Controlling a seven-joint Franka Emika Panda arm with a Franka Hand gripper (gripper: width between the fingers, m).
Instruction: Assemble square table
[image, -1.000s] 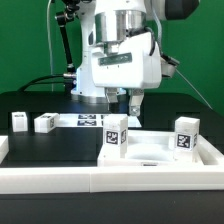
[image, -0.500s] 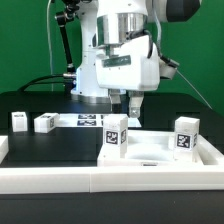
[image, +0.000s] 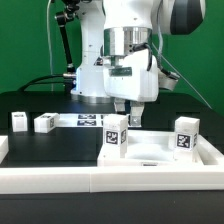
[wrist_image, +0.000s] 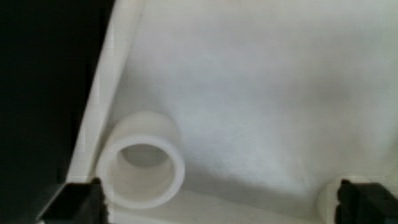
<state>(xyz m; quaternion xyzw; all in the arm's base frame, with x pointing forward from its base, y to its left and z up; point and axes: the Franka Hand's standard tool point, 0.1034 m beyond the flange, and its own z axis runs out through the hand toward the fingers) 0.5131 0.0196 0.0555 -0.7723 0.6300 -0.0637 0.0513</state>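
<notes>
Your gripper (image: 128, 114) hangs over the far side of the square table top (image: 160, 148). Its jaws are spread wide and nothing is pinched between them. In the wrist view the fingertips (wrist_image: 75, 200) stand well apart above the top's white inner face. A round socket (wrist_image: 146, 166) sits there just beside the raised rim, and the black work surface (wrist_image: 45, 80) shows past that rim.

In the exterior view the top lies at the near right of the work surface, close against the long white rail (image: 60, 178). The first upright leg (image: 115, 133) stands at the top's left corner. The second upright leg (image: 185, 135) stands near its right edge. You cannot tell whether either is fastened.

Two more legs rest on the black surface at the exterior view's left, well apart from the top: the outer loose leg (image: 19, 121) and the inner loose leg (image: 45, 123). The marker board (image: 88, 121) lies between them and the gripper.
</notes>
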